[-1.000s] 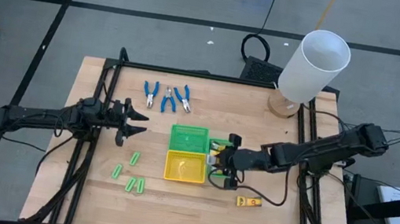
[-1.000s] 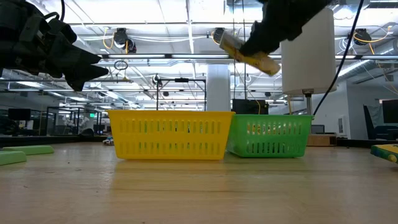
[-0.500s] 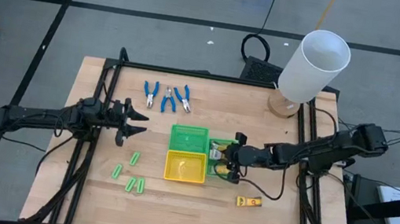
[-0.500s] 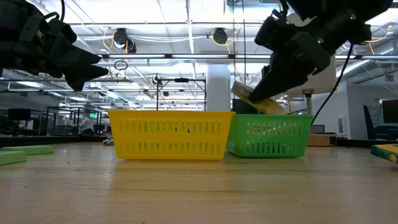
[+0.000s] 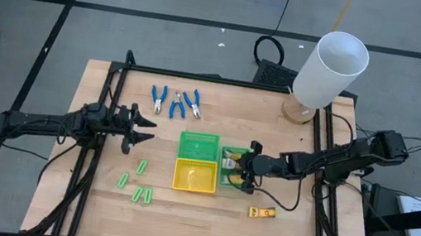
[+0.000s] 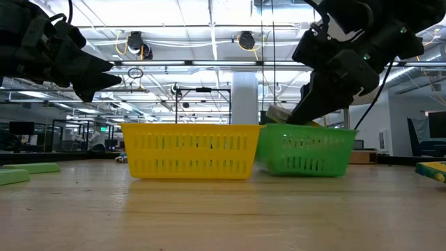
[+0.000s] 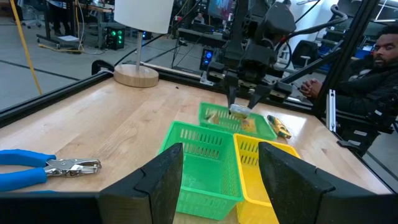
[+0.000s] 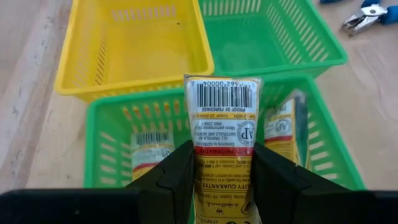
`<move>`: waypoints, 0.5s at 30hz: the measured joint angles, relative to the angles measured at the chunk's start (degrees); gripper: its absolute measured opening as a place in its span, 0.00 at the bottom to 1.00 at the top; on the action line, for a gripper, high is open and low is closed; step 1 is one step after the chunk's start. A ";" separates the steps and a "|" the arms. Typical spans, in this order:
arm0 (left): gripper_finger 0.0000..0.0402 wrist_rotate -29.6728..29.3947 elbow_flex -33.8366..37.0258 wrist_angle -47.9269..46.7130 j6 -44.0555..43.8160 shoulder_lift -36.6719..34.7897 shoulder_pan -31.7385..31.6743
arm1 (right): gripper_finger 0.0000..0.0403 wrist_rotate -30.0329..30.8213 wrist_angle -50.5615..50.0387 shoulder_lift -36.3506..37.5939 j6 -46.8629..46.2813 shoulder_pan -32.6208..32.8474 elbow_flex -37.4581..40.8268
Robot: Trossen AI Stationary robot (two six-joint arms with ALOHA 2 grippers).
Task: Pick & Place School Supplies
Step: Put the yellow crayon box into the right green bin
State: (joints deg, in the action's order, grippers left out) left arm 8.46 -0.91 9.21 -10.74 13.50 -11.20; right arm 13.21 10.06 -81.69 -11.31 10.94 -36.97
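My right gripper [image 5: 243, 167] is shut on a yellow-orange packet [image 8: 222, 124] with a barcode, low over the small green tray [image 5: 227, 176] that stands right of the green tray [image 5: 199, 145] and yellow tray [image 5: 194, 175]. Two more packets [image 8: 151, 156] lie in that small tray, and another packet [image 5: 261, 213] lies flat on the table. Three blue-handled pliers [image 5: 175, 102] lie near the far edge. Several light-green sticks [image 5: 139, 183] lie left of the yellow tray. My left gripper [image 5: 143, 129] hovers open, left of the trays. My right gripper pinches the packet between its two fingers [image 8: 180, 168], on the half away from the barcode [image 8: 222, 163]. The barcode end [image 8: 222, 96] sticks out past the fingertips. The fingers slant down from the table's right side. The packet is tilted at the small tray's rim [image 6: 279, 115]; whether it touches the tray does not show.
A big white cylinder [image 5: 331, 67] on a round wooden base stands at the far right corner. Black frame rails run along the table's left and right sides. Bare wood lies near the front edge. A person sits beyond the table in the left wrist view.
My right gripper has come down with the packet, from well above the trays to the small green tray's rim, staying shut on it. The packet is still tilted with its free end higher, over the tray.
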 joint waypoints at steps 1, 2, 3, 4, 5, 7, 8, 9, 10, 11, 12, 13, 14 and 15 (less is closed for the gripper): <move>0.53 0.01 0.00 0.00 0.00 -0.01 0.00 | 0.32 0.00 0.05 0.00 0.00 0.00 0.00; 0.53 0.00 0.00 0.00 0.00 -0.02 0.00 | 0.32 0.00 0.07 0.00 0.00 0.02 0.00; 0.53 0.01 0.00 0.00 0.00 0.00 0.00 | 0.32 -0.01 0.26 0.00 0.00 0.02 0.00; 0.53 0.01 0.00 0.00 0.02 -0.02 0.00 | 0.32 -0.01 0.63 0.00 0.01 0.01 0.00; 0.53 0.00 0.00 0.00 0.00 -0.01 0.00 | 0.32 -0.02 1.06 0.00 0.00 0.02 0.00; 0.53 0.01 0.00 0.00 0.00 0.00 0.00 | 0.32 -0.02 1.89 0.00 0.00 0.02 0.00; 0.53 0.01 0.00 0.00 0.01 -0.01 0.00 | 0.32 -0.02 2.23 0.00 0.00 0.02 0.00; 0.53 -0.01 0.00 0.00 0.01 -0.02 0.00 | 0.32 -0.02 2.44 0.00 0.02 0.02 0.00; 0.53 0.00 0.00 0.00 0.00 -0.01 0.00 | 0.32 -0.02 2.54 0.00 0.00 0.02 0.00; 0.53 0.01 0.00 0.00 0.01 -0.01 0.00 | 0.32 -0.02 2.55 0.00 0.00 0.02 0.00; 0.53 0.01 0.00 0.00 0.02 -0.01 0.00 | 0.32 -0.02 2.54 0.00 0.00 0.02 0.00; 0.53 0.00 0.00 0.00 0.01 0.00 0.00 | 0.32 -0.02 2.54 0.00 0.00 0.02 0.00; 0.53 0.00 0.00 0.00 0.00 -0.01 0.00 | 0.32 -0.02 2.54 0.00 0.00 0.02 0.00; 0.53 0.01 0.00 0.00 0.02 0.00 0.00 | 0.32 -0.02 2.54 0.00 0.00 0.02 0.00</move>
State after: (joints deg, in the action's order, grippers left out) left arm 8.47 -0.91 9.21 -10.72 13.50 -11.20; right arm 13.19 12.60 -81.69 -11.31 10.96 -36.97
